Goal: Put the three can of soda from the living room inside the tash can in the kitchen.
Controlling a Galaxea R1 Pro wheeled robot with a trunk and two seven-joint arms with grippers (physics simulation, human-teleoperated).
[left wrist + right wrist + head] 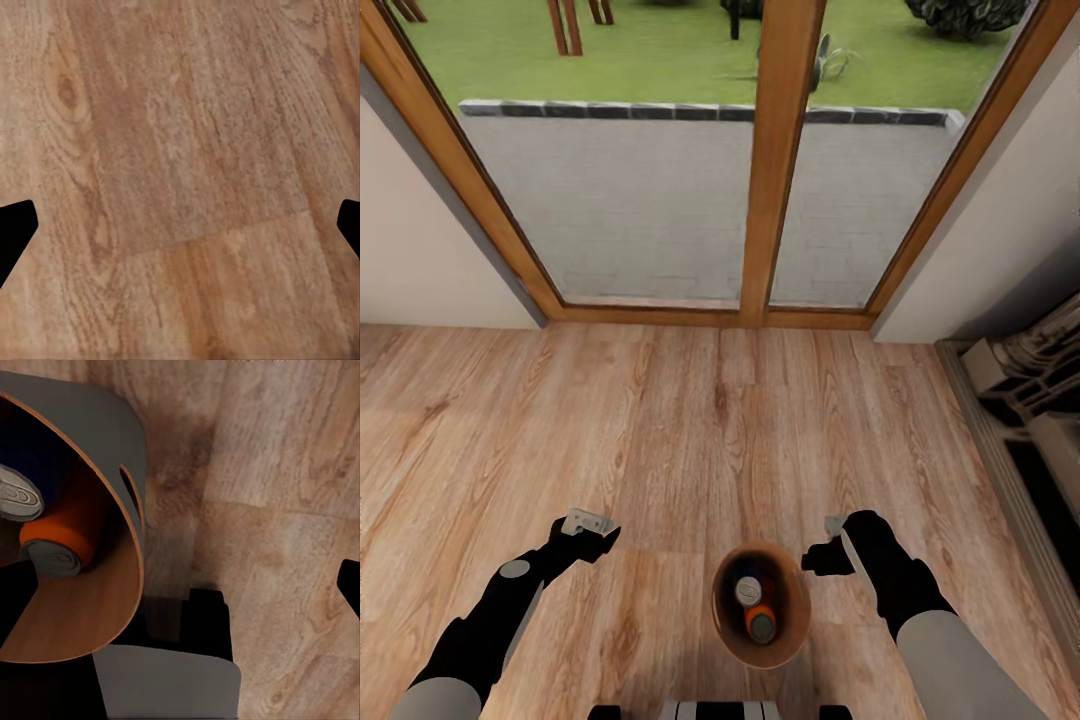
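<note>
Wood floor (660,420) by glass doors (660,200); trash can (785,640) w/ cans (760,622) btwn both empty, released tools.

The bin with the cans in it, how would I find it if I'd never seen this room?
Start at the big wood-framed glass doors and come straight back over the wooden floor toward the robot. Between its two arms stands a small round trash can. Its coppery-brown inside holds soda cans, one orange, and nothing else stands on that floor.

Both arms forward, grippers (592,531) (822,548) open
</note>
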